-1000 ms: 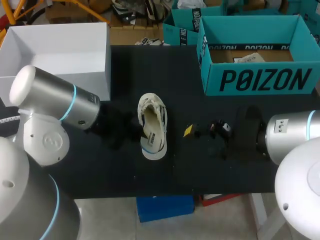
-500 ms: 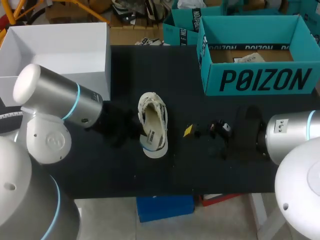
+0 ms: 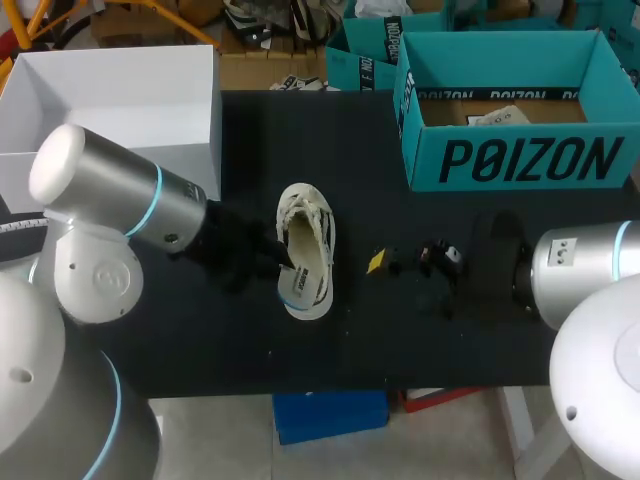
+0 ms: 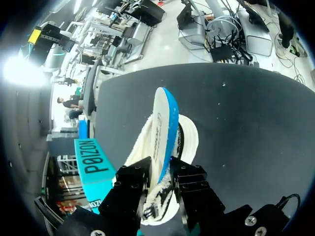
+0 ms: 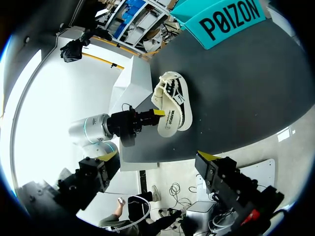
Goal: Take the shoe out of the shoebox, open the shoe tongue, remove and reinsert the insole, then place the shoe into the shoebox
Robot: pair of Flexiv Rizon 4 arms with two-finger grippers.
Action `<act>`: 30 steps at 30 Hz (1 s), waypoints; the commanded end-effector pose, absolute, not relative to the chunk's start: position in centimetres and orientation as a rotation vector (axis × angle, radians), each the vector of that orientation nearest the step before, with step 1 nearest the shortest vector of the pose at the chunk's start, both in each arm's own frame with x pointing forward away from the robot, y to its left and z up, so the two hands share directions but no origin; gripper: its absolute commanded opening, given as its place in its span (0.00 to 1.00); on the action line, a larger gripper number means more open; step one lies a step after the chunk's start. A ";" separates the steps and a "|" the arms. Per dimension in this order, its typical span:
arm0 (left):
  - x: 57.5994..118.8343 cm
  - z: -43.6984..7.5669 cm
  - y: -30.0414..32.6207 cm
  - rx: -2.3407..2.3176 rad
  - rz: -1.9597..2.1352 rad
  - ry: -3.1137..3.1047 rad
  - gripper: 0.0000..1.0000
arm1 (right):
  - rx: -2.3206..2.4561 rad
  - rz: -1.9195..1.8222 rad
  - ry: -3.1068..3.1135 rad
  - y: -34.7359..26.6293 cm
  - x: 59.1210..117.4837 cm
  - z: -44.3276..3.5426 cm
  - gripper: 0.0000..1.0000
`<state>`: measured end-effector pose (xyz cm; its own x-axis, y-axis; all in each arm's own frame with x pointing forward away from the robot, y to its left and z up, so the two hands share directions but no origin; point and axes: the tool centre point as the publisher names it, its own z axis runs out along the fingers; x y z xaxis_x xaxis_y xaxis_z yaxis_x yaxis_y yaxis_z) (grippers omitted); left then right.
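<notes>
The left claw [image 4: 161,174] pinches the insole [image 4: 165,123], which sticks partly out of the shoe [image 3: 305,255]. The shoe lies mid-tabletop [image 3: 450,340], apart from the teal shoebox [image 3: 520,160]. The right claw [image 5: 157,157] is spread wide, apart from the shoe.

The left gripper [image 4: 159,171] has advanced rightward to the shoe [image 3: 306,248], pinching its insole [image 4: 164,120].

A matte black table [image 3: 450,350] spreads under even light, its top perhaps covered in cloth.
</notes>
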<state>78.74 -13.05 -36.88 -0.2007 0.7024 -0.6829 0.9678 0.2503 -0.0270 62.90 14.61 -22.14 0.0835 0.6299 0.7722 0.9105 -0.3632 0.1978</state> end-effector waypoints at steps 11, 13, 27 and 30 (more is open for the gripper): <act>78.2 -34.7 -11.5 1.536 -0.509 1.990 1.00 | -1.849 -1.310 -1.418 14.1 62.8 -22.7 1.00; 78.7 -34.5 -11.2 1.537 -0.482 1.997 1.00 | -1.849 -1.310 -1.418 14.1 62.8 -22.7 1.00; 83.7 -34.4 -12.0 1.780 -0.205 2.005 0.39 | -1.849 -1.310 -1.418 14.1 62.8 -22.7 1.00; 84.2 -34.7 -12.4 1.811 -0.186 2.005 0.40 | -1.849 -1.310 -1.418 14.1 62.8 -22.7 1.00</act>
<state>83.22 -11.34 -34.45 -0.0330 0.8744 -0.4841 0.9715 0.1419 0.1901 62.90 14.62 -22.14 0.0835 0.6299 0.7722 0.9105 -0.3632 0.1978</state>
